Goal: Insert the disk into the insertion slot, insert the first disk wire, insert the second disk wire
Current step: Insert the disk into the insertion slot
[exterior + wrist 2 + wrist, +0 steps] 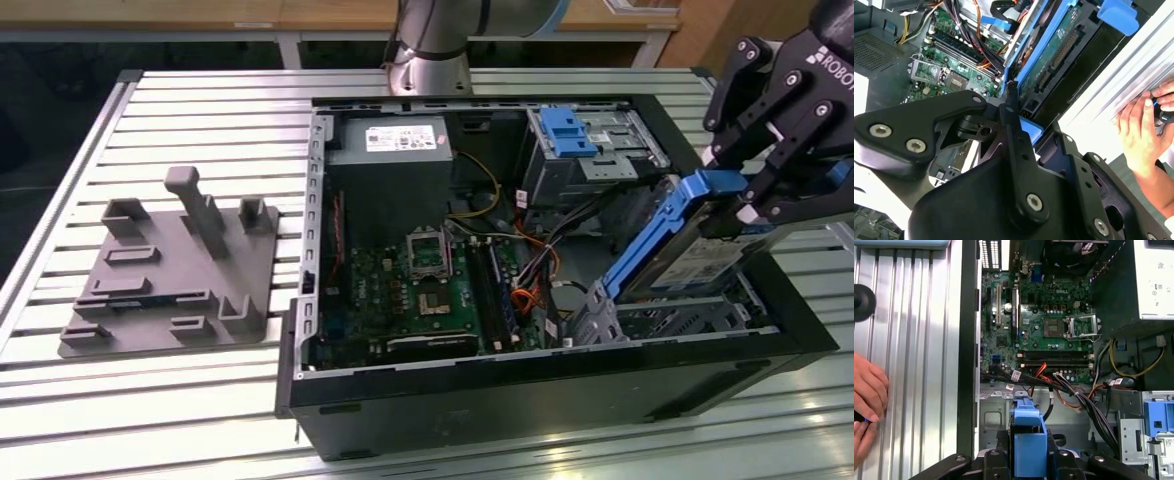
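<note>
Holds disk (697,262) clamped in hand (750,205) by blue carrier's upper end. Tilts it steeply, lower end reaching insertion slot (687,320) just below hand; not seated flat.

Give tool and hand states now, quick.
Tool: closed on the flat silver-grey disk in its bright blue plastic carrier.
Person's hand: at the ridged metal table; grip cannot be told.

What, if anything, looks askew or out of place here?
The disk is steeply tilted in the claw, its lower end at the slot, not seated flat. A person's hand is over the table beside the case.
</note>
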Available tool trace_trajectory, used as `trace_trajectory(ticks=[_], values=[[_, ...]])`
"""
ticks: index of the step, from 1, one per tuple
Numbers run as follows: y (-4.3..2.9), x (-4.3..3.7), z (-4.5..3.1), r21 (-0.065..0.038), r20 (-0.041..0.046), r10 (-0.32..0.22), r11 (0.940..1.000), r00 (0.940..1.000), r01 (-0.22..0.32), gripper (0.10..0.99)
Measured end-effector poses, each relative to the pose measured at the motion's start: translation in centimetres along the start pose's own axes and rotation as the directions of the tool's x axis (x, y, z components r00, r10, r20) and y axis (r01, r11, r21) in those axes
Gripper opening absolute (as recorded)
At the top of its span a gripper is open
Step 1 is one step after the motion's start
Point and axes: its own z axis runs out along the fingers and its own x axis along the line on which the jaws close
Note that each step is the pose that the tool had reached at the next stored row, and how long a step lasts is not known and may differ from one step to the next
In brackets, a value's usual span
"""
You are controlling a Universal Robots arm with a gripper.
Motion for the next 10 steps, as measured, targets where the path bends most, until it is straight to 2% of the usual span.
trace_trajectory(ticks=[10], values=[[-0.44,0.08,1.58,0.0,0.0005,0.0,1.0,1.0,0.0,0.365]])
